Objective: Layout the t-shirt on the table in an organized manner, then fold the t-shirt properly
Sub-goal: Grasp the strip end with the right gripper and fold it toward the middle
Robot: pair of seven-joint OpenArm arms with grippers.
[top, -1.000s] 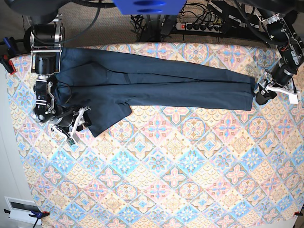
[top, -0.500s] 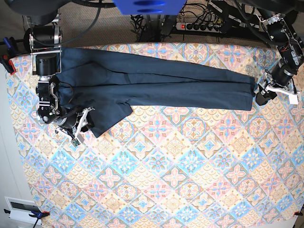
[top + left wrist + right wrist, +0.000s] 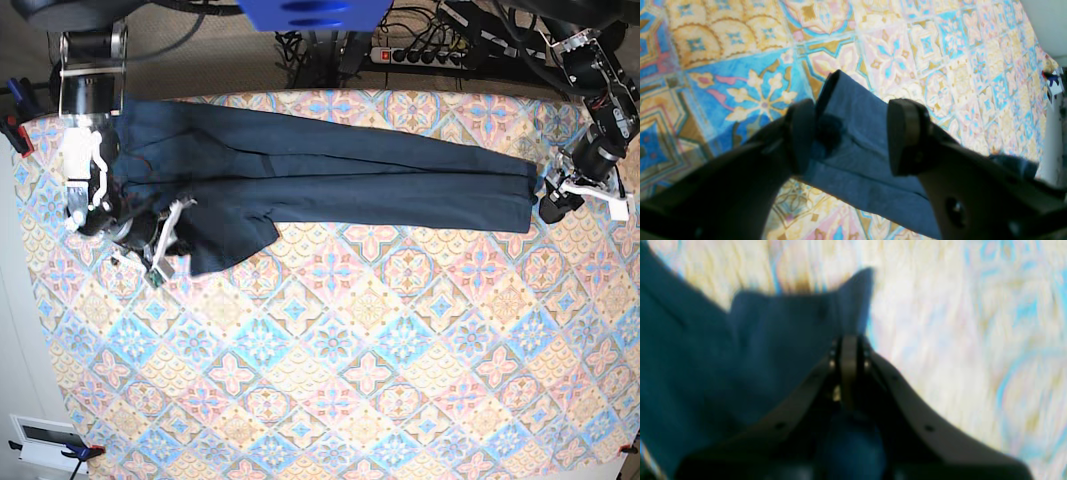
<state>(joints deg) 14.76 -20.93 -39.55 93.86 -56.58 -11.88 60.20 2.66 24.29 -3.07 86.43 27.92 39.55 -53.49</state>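
Shirt progress first: the t-shirt (image 3: 330, 175) lies along the far edge of the table (image 3: 380, 380) as a long narrow band, sides seemingly folded in already, with one flap sticking out toward me at the end on the base view's left. So I judge layout done and lengthwise folding mostly done — that loose flap needs tucking and the band has yet to be folded across.

Right gripper (image 3: 848, 350): jaws pressed together, pinching navy cloth at the flap's edge in the right wrist view. Picture is blurry but fabric clearly runs into the closed tips. In the base view it sits at the flap's corner (image 3: 165, 245).

Left gripper (image 3: 850, 133): jaws spread apart, straddling a folded corner of the shirt at the opposite end. Not gripping — I can't tell if it rests on the fabric.

Next call, my guess: carry the pinched flap over onto the band, then close the left side for the cross fold.
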